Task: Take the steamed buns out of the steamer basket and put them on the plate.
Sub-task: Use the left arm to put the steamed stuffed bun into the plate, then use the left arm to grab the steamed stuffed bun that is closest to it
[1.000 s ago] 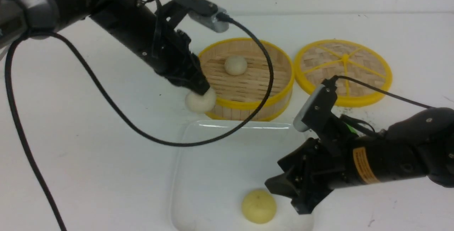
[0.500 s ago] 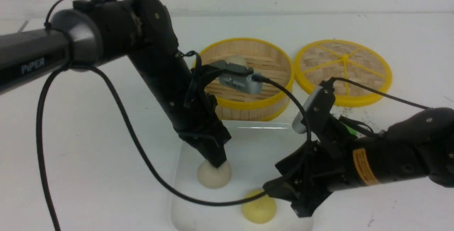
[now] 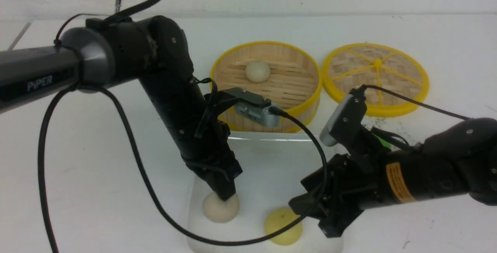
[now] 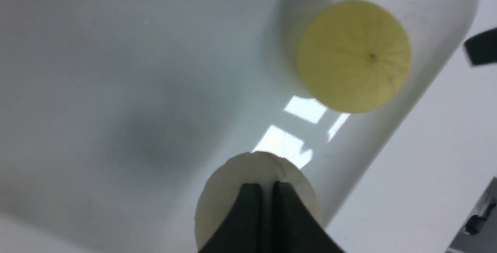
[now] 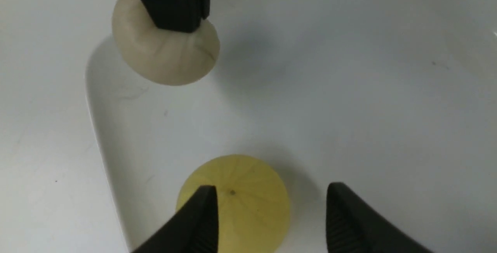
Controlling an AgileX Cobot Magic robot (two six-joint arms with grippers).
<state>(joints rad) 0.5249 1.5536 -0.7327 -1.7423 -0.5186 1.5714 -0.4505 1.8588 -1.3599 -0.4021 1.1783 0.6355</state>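
Observation:
My left gripper (image 3: 225, 195) is shut on an off-white steamed bun (image 3: 219, 208), pinching its top at the near left corner of the white plate (image 3: 271, 167). I cannot tell whether that bun rests on the plate. The left wrist view shows the bun (image 4: 229, 183) under the closed fingertips (image 4: 248, 194). A pale yellow bun (image 3: 280, 226) lies on the plate's near edge. My right gripper (image 3: 314, 218) hangs open just over it, one finger (image 5: 202, 210) across the yellow bun (image 5: 240, 206). Another off-white bun (image 3: 257, 71) sits in the steamer basket (image 3: 271, 114).
A flat woven lid with yellow spokes (image 3: 376, 78) lies right of the basket. The left arm's black cable (image 3: 248, 241) loops across the plate's near side. The right arm lies low along the plate's right edge.
My left arm carried the off-white bun from beside the basket down to the plate's near left corner. The right gripper stayed over the yellow bun, its jaws slightly narrower.

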